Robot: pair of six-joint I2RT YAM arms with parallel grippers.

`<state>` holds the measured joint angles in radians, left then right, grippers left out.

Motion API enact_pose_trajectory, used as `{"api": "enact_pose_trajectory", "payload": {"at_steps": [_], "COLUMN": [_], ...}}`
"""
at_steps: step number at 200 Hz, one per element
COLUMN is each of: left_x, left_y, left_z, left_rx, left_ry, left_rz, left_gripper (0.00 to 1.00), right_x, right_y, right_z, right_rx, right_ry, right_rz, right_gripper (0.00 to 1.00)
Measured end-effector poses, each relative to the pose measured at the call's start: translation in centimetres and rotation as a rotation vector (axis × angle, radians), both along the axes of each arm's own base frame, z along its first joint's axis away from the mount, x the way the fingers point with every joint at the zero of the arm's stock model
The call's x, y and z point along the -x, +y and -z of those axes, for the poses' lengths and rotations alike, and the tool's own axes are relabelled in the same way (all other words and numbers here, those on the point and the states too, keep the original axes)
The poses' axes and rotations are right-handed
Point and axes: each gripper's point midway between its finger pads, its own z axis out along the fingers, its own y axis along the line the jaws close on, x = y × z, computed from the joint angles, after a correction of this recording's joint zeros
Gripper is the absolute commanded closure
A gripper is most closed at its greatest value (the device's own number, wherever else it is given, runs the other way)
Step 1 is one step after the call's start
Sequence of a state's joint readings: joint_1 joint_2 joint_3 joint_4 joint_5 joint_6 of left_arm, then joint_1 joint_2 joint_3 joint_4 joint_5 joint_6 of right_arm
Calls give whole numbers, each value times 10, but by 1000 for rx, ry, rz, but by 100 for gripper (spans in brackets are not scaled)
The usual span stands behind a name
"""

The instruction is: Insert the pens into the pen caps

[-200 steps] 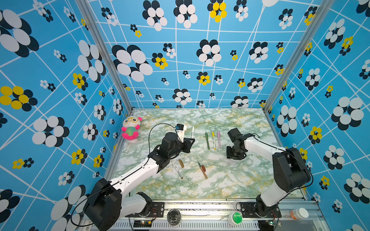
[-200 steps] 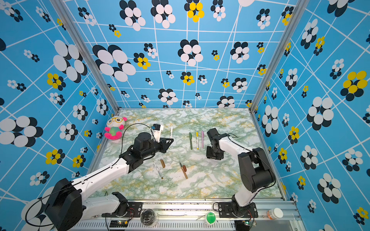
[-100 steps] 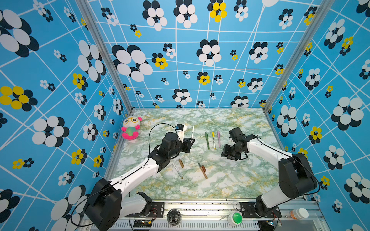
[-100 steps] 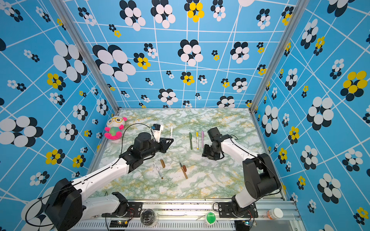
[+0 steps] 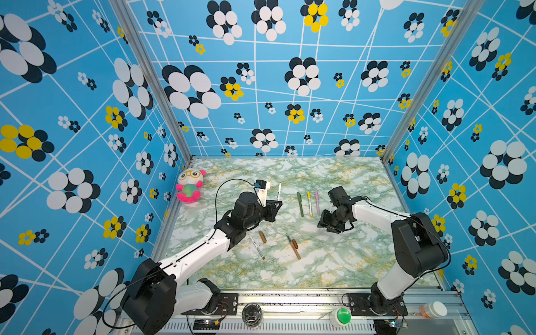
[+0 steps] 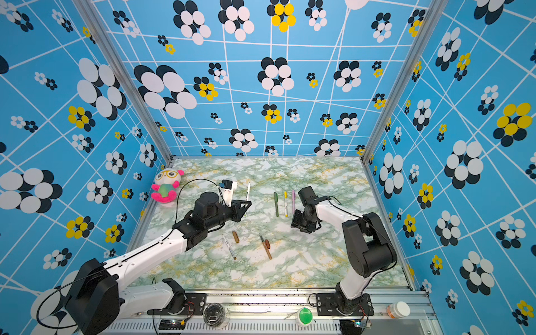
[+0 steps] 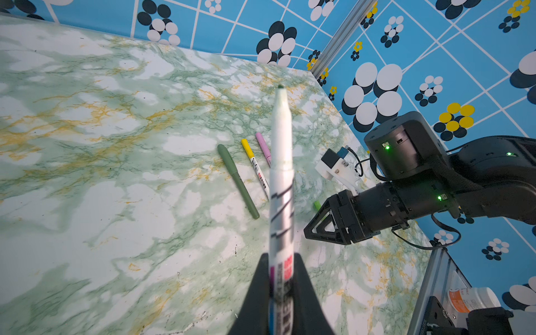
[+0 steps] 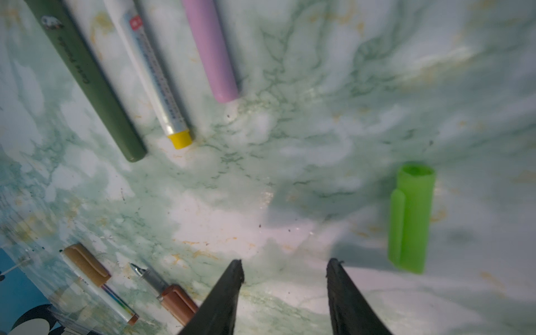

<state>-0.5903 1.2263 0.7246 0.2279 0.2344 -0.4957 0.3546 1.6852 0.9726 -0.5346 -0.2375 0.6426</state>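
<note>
left gripper (image 7: 280,262) clamped on the white pen (image 7: 280,162), tip up – right gripper (image 5: 322,224), at its 4 o'clock in a top view, half-spread and empty. lime green cap (image 8: 410,217) lies outside those jaws – close now and it likely misses, or knocks the cap rolling.

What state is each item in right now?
Left claw: shut on uncapped white green-tipped marker pen.
Right claw: open, empty.
Lime green plastic cap: loose, lying flat.
Dark green pen: capped.
Yellow-capped white pen: capped.
Pink pen: capped.
Reddish-brown pen: uncapped, nib exposed.
White brown-ended pen: uncapped.
</note>
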Motion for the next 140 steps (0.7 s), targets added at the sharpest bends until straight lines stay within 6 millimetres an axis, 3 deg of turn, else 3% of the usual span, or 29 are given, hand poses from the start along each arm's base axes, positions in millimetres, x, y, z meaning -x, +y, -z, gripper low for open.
{"api": "enact_pose_trajectory", "payload": {"at_steps": [64, 140], "left_x": [0, 1], "left_y": [0, 1], "left_z": [0, 3], "left_rx": [0, -8], "left_ry": [0, 8], "left_rz": [0, 1], "left_gripper": [100, 100], "right_x": [-4, -13], "right_y": [-17, -40], "right_z": [4, 2], "right_rx": [-13, -24], "right_ry": [7, -14], "right_rz": [80, 161], "right_gripper": [49, 37]}}
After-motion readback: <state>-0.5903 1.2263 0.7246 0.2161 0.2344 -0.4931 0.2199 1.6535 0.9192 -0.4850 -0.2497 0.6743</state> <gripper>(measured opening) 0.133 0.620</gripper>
